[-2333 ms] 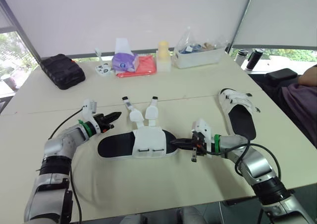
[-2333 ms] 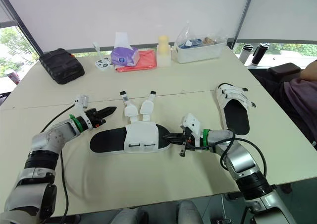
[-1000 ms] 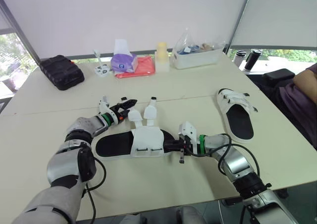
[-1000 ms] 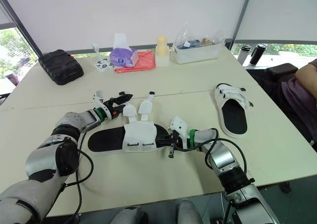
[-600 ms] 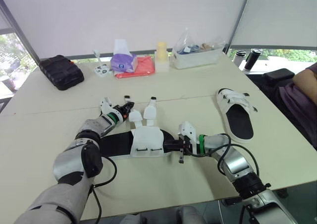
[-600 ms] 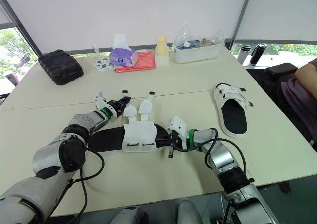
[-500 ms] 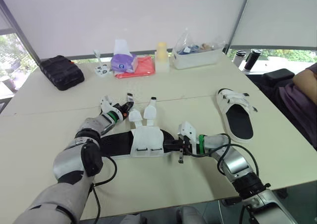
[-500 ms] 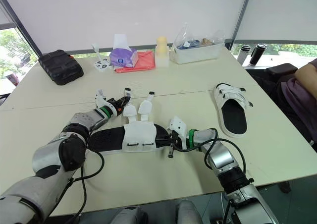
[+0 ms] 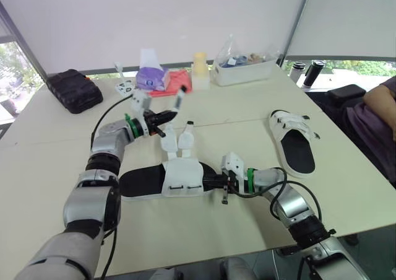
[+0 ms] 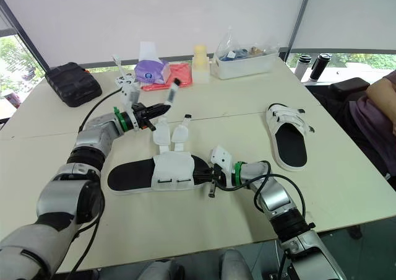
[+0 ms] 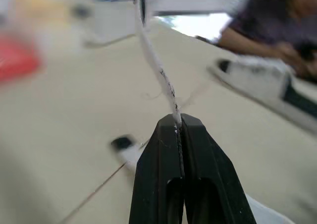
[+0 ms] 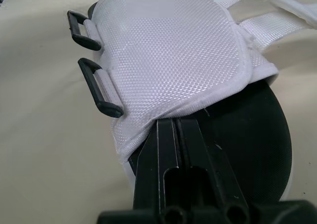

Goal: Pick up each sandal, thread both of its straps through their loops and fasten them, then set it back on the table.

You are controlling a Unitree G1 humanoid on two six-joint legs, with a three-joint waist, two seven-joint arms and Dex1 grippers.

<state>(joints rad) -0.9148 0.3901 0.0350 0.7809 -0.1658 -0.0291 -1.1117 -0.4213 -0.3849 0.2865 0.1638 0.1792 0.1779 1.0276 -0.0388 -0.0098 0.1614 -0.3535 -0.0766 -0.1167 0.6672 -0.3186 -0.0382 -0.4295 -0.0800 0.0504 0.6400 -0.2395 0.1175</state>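
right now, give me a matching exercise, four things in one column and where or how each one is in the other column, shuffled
Things
1. left gripper
2. right gripper
3. second sandal
4. black case

States
A. lying free on the table, on the robot's right
B. shut on the edge of the unfastened sandal, beside its white upper
C. at the table's far left
D. shut on a strap, holding it raised off the table

Pairs: 1-D, 2-B, 3-A, 4-C
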